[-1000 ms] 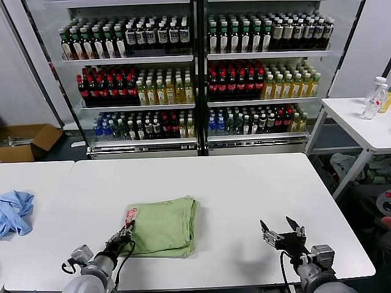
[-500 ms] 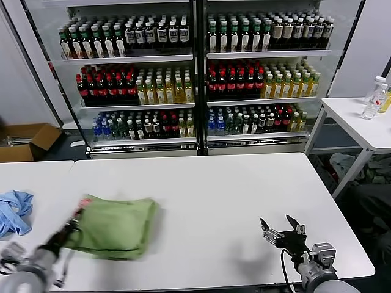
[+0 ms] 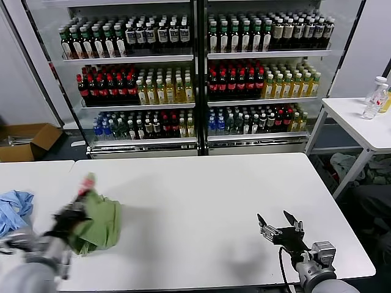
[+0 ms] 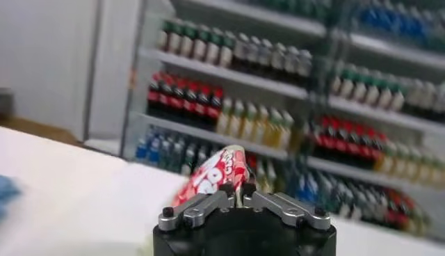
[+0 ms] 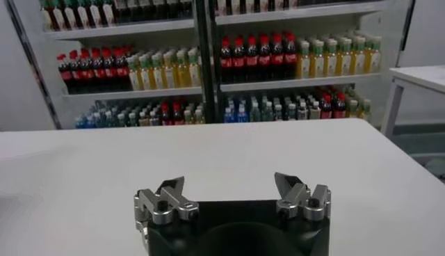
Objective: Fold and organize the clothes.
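We see the left gripper (image 3: 78, 209) at about eight o'clock well above the white table (image 3: 214, 201), its jaws pinched shut on the light green shirt (image 3: 101, 223). The shirt hangs bunched from that grip near the table's left end, its red, pink and white print (image 3: 87, 183) poking up above the fingers. From the left wrist view we get it close: the printed cloth (image 4: 217, 175) is squeezed between the two metal fingers (image 4: 201, 206), with the drinks cooler (image 4: 292, 83) blurred behind.

Over at nine o'clock, a light blue cloth (image 3: 14, 210) lies crumpled on the neighbouring tabletop, just beside the shirt but apart from it.

The right gripper (image 3: 278, 229) sits low at about five o'clock, above the table's near right part, jaws spread wide with nothing between them; the right wrist view shows both fingertips (image 5: 170, 191) well apart over bare white surface.

At two o'clock stands a small side table (image 3: 360, 122) carrying bottles (image 3: 374, 101).
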Controlling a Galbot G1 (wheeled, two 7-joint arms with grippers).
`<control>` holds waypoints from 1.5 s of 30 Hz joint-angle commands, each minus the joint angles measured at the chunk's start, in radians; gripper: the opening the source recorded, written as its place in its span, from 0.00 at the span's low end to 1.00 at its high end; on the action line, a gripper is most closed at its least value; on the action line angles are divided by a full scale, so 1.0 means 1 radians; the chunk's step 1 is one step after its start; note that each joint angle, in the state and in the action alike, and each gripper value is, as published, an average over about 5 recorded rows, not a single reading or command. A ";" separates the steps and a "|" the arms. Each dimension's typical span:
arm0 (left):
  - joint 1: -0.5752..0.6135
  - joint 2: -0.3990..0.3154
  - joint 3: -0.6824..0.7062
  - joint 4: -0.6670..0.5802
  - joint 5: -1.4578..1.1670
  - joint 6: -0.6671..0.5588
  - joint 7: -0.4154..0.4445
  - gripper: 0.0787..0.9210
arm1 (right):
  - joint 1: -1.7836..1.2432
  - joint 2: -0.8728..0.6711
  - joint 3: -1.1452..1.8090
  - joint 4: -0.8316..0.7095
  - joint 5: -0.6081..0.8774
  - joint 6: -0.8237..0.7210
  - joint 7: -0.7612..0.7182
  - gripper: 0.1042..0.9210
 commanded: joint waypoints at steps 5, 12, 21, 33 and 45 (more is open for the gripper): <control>-0.331 -0.361 0.803 0.288 0.330 0.016 -0.073 0.04 | -0.021 0.005 0.042 0.034 -0.001 0.001 -0.005 0.88; -0.391 -0.361 0.827 0.418 0.444 -0.090 -0.072 0.06 | 0.004 -0.014 0.036 0.019 0.011 -0.010 -0.012 0.88; -0.236 -0.241 0.621 0.081 0.277 -0.174 -0.047 0.34 | 0.186 -0.011 -0.171 -0.074 0.066 -0.029 0.021 0.88; 0.123 -0.091 0.226 -0.067 0.226 -0.312 -0.078 0.77 | 0.531 0.154 -0.522 -0.465 0.134 -0.110 0.188 0.88; 0.153 -0.111 0.225 -0.079 0.242 -0.323 -0.088 0.88 | 0.613 0.193 -0.547 -0.591 0.143 -0.108 0.219 0.69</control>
